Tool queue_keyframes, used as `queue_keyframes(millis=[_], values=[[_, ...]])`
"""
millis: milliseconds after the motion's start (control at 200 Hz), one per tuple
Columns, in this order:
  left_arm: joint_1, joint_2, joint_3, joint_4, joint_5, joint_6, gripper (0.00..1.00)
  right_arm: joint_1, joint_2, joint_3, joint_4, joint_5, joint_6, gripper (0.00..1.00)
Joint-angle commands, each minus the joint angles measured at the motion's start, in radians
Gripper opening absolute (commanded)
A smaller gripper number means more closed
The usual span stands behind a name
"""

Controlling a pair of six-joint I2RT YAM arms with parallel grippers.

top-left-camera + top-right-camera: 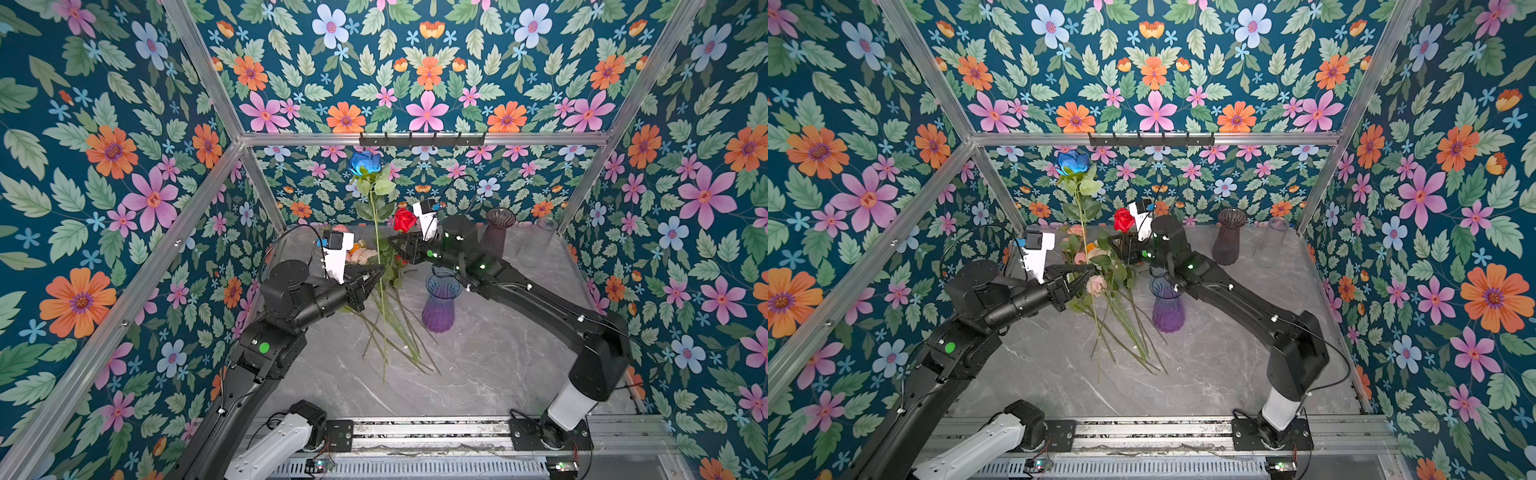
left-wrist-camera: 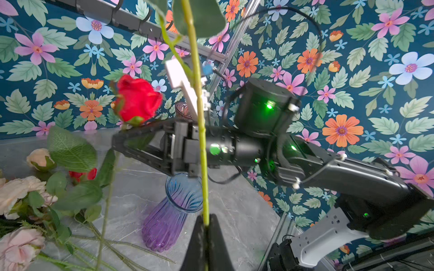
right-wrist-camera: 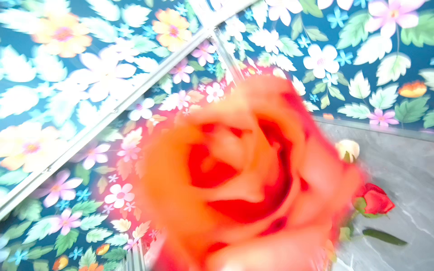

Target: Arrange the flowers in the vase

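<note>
Blue rose [image 1: 365,163] upright in my left pincer [image 1: 376,272], red rose [image 1: 404,219] at my right pincer [image 1: 392,242].
My left pincer is pressed together on the blue rose's stem, and its head stands high above. The red rose sits at my right pincer's tip; whether that pincer pinches it, I cannot tell. The other flowers [image 1: 361,254] lie on the tabletop [image 1: 498,365] under both pincers, near the vase [image 1: 440,303].
</note>
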Motion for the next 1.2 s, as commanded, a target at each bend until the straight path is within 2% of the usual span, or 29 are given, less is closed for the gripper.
queue_keyframes(millis=[0,290,425,510,675,830,935,1125,1190], values=[[0.0,-0.014,-0.015,0.007,0.008,0.001,0.0,-0.023,0.035,0.105,-0.18,-0.007,0.014,0.94],[0.001,-0.006,-0.045,0.028,0.026,0.002,0.0,-0.156,-0.041,0.134,-0.347,-0.035,0.021,0.97],[0.0,0.01,-0.067,0.06,0.045,-0.014,0.0,-0.203,-0.172,0.053,-0.369,-0.019,-0.022,0.97],[-0.001,0.022,-0.095,0.089,0.051,-0.022,0.0,-0.218,-0.273,-0.053,-0.373,0.019,-0.058,0.97],[-0.006,0.065,-0.132,0.204,0.037,-0.022,0.0,-0.22,-0.575,-0.391,-0.341,0.115,-0.102,0.94],[-0.006,0.198,0.001,0.317,-0.041,0.021,0.0,-0.22,-0.872,-0.697,-0.321,0.104,-0.062,0.92],[-0.007,0.28,0.06,0.486,-0.024,0.052,0.0,-0.22,-1.023,-0.832,-0.372,0.108,-0.023,0.91],[-0.01,0.37,0.007,0.982,0.01,0.051,0.0,-0.221,-1.245,-1.055,-0.469,0.138,0.015,0.9],[-0.012,0.4,0.022,1.077,0.0,0.052,0.0,-0.22,-1.311,-1.111,-0.51,0.144,0.023,0.9]])
